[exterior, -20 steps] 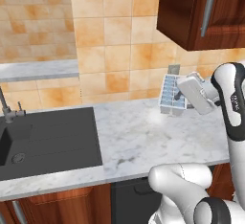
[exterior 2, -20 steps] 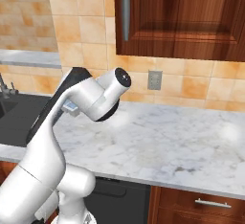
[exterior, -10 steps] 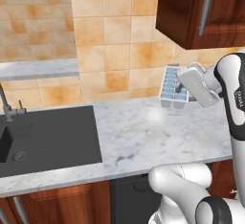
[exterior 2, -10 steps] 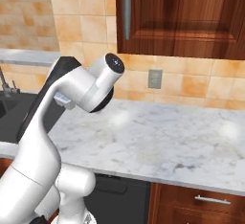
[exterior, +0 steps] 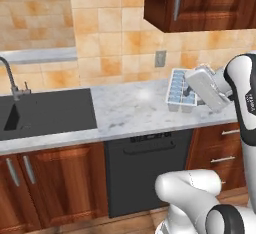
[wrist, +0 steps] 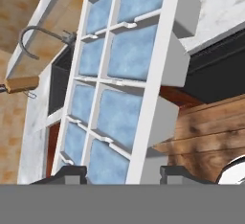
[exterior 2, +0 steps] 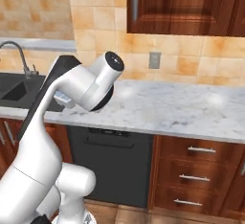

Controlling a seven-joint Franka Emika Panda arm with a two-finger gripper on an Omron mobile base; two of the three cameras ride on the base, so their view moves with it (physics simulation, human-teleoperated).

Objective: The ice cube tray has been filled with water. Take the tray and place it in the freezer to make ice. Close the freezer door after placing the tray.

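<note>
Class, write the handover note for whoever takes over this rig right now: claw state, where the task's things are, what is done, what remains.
Claw: shut on the ice cube tray, one fingertip on each side of its end in the hand view.
Tray: lifted clear of the marble counter, held on the right side in the left base view, near the wall outlet. The water fills its cells.
Done: tray picked up.
Left: carry it to the freezer, set it on a shelf, release, then close the freezer door.
</note>
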